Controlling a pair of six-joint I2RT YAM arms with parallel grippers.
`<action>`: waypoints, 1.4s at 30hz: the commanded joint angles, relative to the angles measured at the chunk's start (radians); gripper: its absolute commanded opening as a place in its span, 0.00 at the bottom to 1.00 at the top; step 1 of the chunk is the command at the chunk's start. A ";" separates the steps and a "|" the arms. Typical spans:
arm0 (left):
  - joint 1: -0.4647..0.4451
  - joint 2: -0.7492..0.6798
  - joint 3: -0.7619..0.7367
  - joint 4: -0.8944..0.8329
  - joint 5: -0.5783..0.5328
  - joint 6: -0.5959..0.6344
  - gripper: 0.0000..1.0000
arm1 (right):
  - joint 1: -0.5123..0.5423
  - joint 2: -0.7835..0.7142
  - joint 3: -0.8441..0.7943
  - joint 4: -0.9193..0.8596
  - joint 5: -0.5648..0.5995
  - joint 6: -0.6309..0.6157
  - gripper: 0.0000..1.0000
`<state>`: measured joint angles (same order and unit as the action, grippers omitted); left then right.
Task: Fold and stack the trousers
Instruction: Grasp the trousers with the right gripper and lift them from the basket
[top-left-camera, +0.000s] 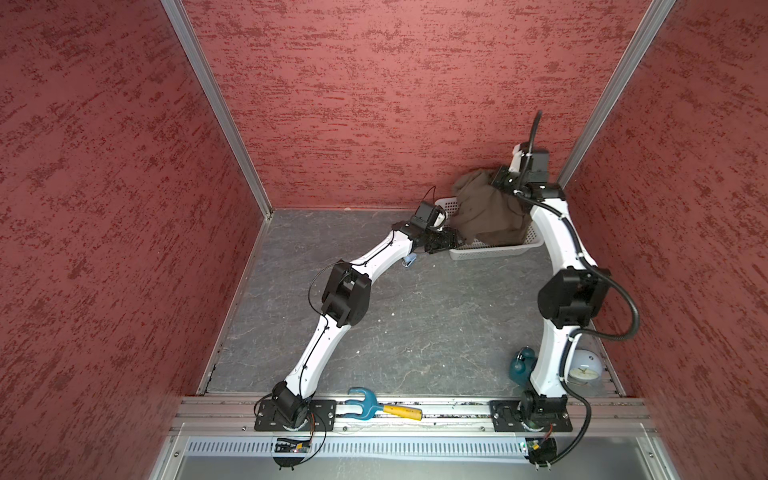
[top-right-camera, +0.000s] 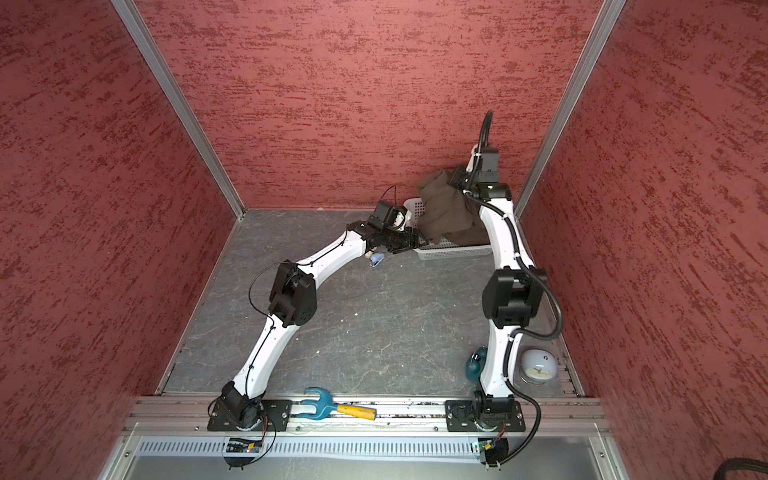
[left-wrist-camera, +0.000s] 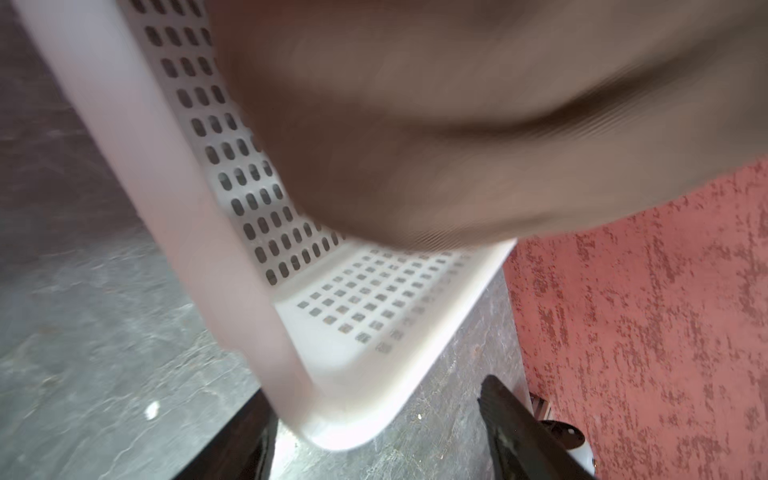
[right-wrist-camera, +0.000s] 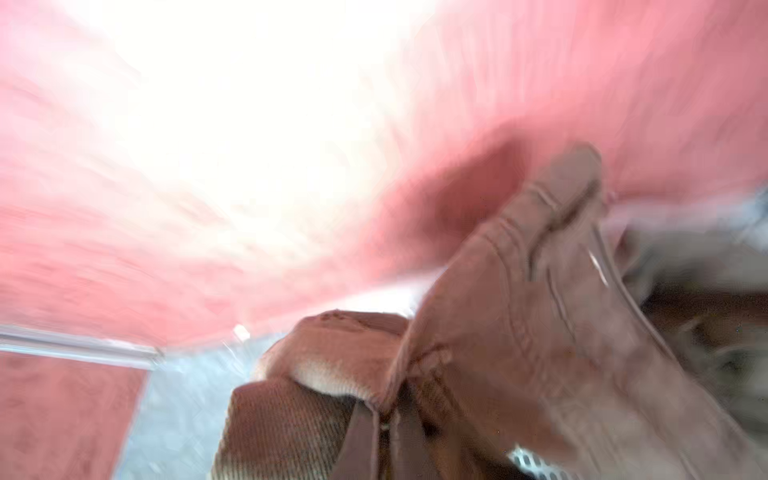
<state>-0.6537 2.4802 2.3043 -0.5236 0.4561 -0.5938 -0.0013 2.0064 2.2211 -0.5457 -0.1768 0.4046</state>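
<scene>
One pair of dark olive-brown soft cloth trousers (top-left-camera: 482, 208) pinched in right end effector (top-left-camera: 500, 183) above white perforated plastic basket (top-left-camera: 494, 251); left end effector (top-left-camera: 454, 240) wide-open beside basket. Likely limp, light; waistband best hold.

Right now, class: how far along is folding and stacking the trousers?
Done: nothing folded; the trousers are bunched, partly in the white basket. In hand: the right gripper, shut on them, holds one end up; the left gripper is open at the basket's corner. Left: laying flat on the table, folding, stacking.
</scene>
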 joint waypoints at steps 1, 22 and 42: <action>-0.008 -0.073 0.021 -0.009 0.009 0.037 0.81 | 0.019 -0.165 0.082 0.037 0.067 -0.058 0.00; 0.042 -0.823 -0.653 0.174 -0.213 0.065 0.99 | 0.184 -0.609 0.088 0.413 -0.433 0.111 0.00; 0.378 -1.543 -1.240 -0.050 -0.461 0.009 0.99 | 0.597 -0.381 -0.138 0.306 -0.643 0.034 0.00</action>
<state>-0.3359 0.9844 1.0828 -0.4896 0.0307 -0.5735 0.5159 1.6325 2.1502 -0.1398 -0.8078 0.6094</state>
